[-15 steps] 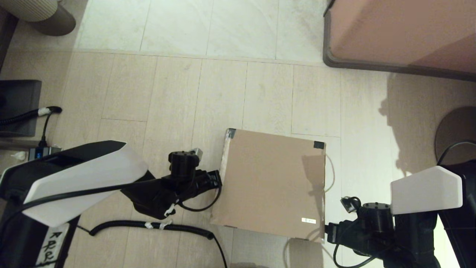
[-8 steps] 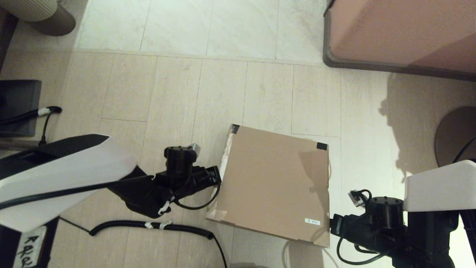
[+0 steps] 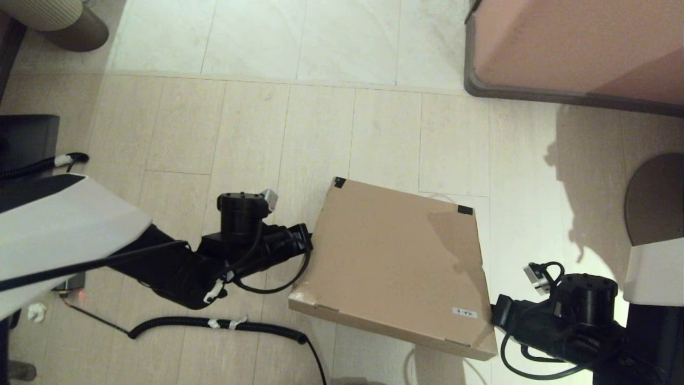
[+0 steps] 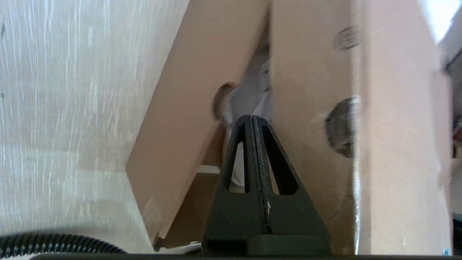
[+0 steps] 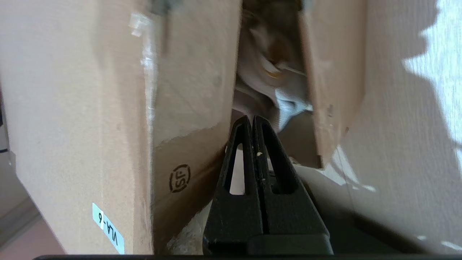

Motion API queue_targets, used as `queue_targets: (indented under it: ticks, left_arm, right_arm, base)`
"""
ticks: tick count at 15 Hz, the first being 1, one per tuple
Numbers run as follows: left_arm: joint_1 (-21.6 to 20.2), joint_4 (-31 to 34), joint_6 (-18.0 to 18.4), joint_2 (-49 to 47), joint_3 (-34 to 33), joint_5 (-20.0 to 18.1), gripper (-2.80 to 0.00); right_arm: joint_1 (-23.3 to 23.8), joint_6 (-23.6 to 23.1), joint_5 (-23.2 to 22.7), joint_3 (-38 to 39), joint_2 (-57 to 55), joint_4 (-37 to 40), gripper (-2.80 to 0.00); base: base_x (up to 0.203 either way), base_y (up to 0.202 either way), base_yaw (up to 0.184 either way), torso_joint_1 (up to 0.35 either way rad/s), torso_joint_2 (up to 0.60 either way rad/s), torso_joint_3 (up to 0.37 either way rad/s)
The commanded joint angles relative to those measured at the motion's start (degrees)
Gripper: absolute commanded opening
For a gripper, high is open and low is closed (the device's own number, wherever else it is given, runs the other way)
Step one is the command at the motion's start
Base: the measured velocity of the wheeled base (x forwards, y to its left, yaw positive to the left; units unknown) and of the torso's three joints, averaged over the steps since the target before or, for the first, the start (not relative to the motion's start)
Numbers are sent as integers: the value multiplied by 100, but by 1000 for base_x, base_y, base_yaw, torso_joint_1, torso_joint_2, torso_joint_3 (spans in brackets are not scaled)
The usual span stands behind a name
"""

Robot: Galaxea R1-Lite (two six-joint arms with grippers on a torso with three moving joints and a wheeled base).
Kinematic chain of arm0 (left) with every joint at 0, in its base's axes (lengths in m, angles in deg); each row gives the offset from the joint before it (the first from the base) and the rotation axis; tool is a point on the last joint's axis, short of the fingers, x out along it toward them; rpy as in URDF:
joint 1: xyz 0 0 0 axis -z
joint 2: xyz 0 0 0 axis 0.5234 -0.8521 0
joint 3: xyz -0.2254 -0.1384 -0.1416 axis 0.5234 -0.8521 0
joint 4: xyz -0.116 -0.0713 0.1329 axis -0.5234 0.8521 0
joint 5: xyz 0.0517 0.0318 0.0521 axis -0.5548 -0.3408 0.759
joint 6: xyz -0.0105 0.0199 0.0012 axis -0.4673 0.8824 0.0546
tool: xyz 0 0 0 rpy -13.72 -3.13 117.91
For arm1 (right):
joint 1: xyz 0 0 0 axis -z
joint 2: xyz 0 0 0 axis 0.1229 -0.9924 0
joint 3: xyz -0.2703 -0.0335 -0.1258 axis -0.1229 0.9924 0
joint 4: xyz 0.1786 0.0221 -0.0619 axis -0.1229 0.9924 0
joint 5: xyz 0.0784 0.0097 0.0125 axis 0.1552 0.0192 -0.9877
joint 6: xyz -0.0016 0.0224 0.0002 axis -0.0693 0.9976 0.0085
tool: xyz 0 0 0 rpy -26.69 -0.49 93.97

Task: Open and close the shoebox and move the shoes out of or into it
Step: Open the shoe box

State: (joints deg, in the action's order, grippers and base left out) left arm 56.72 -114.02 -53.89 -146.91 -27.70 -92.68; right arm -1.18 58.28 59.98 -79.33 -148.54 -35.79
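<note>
The brown shoebox (image 3: 395,262) sits on the floor in the head view, its hinged lid raised at the near edge, with dark tape on the far corners and a white label (image 3: 464,313). My left gripper (image 3: 309,243) is shut, its tip wedged under the lid's left edge. My right gripper (image 3: 494,313) is shut too, under the lid's right edge. In the left wrist view the shut fingertips (image 4: 252,117) point into the gap between lid and box. The right wrist view shows the same (image 5: 252,118). Pale shoes (image 5: 274,90) show blurred inside the gap.
A pinkish-brown furniture block (image 3: 577,48) with a grey base stands at the far right. A coiled black cable (image 3: 214,323) lies on the floor near the left arm. A round brown object (image 3: 654,198) sits at the right edge, and a dark object (image 3: 26,139) at the left.
The lid's near edge has risen and the lid now tilts up. Both grippers have lifted with it, staying at its left and right edges.
</note>
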Motion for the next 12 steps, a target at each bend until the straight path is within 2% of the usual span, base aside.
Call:
queue_targets:
  ticks: [1, 6, 12]
  left_arm:
    - [6, -6, -16, 257, -4, 1, -280]
    - [6, 50, -51, 476, 23, 1, -280]
    - [-62, 310, -59, 669, 284, 18, -280]
  right_arm:
    - [3, 45, -14, 114, 394, -54, -280]
    - [50, 399, -18, 406, 959, -54, -280]
    - [57, 1373, -91, 374, 1485, -54, -280]
  base:
    - [0, 0, 0, 0, 0, 0]
    - [0, 0, 0, 0, 0, 0]
    - [0, 0, 0, 0, 0, 0]
